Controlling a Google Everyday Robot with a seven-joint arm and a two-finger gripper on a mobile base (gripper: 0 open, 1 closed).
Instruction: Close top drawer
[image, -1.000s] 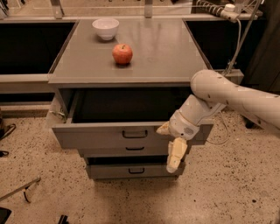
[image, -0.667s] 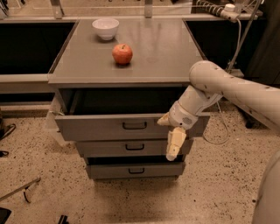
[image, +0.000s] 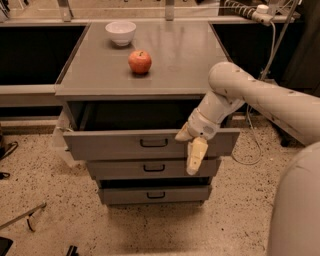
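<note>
The gripper (image: 185, 152) sits against the front panel of the top drawer (image: 110, 145), just right of the small dark loop handle (image: 153, 143) and below the front edge of the counter (image: 190, 55), toward its front right corner. Its two pale fingers (image: 196, 156) are spread apart and hold nothing. One points left along the panel, and the other hangs down over the panel's lower edge. The white arm (image: 260, 97) reaches in from the right, past the counter's right edge.

The top drawer is partly out. Its front panel stands forward of the counter's front edge, and a dark band of open interior shows between the two. The panel looks slightly askew, with its left end a little further out than its right.

Judging by that gap, the closing is under way but not done. The drawer has yet to be pushed in until the panel sits under the counter's front edge. The two narrower drawers (image: 125, 169) below are not part of the job.

On the counter, an apple (image: 140, 62) rests near the middle, and a white bowl (image: 120, 32) stands near the back edge toward the left.
</note>
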